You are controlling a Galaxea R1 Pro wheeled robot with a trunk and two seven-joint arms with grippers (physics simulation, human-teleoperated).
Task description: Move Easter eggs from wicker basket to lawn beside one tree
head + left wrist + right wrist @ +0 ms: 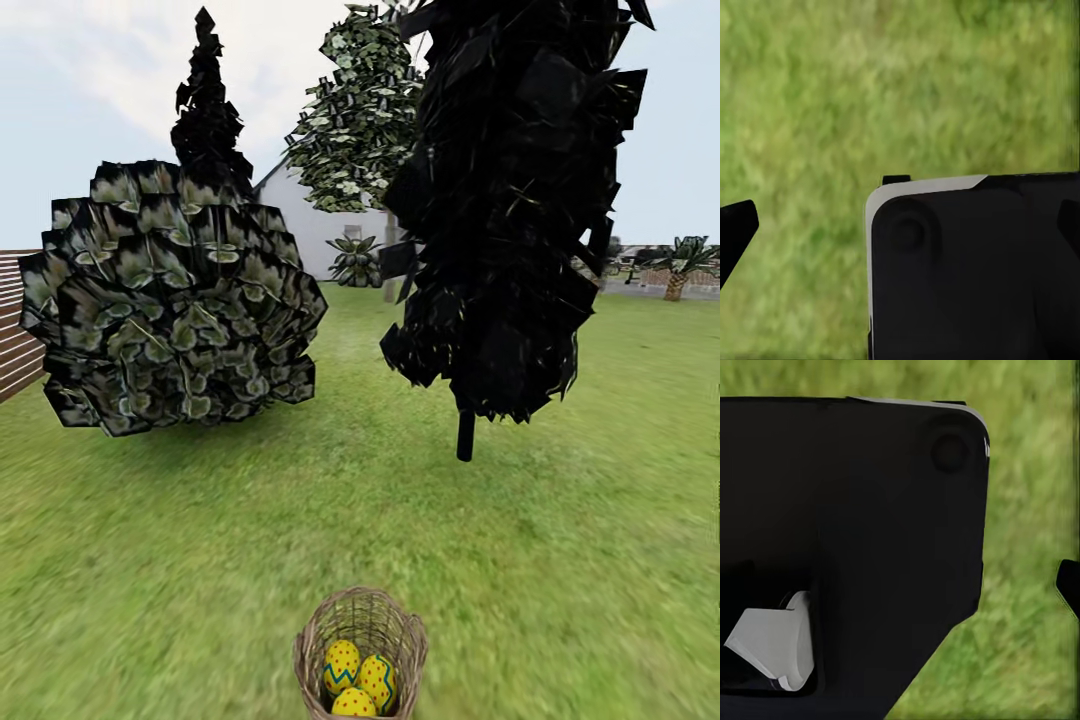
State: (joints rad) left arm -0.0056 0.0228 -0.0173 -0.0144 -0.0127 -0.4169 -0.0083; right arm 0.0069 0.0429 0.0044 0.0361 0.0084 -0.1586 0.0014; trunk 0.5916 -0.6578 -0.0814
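Observation:
The wicker basket (305,640) stands on the lawn (200,550) at the near middle of the head view. Three yellow Easter eggs lie inside it: one at the left (341,665), one at the right (377,680), one nearest me (354,703). Far back, the tree (360,110) with pale-speckled foliage rises on a grey trunk (390,270). My left gripper (900,232) hangs open over grass, its fingertips (736,232) far apart. My right gripper (900,589) looks open too, with one fingertip (1069,589) at the frame's edge. Neither holds anything.
A dark tree (510,200) on a thin black trunk (465,435) stands ahead to the right. A big round bush (170,300) fills the left. A slatted fence (15,340) runs at the far left, and a white house (320,230) lies beyond. The robot's black body (975,277) blocks much of both wrist views.

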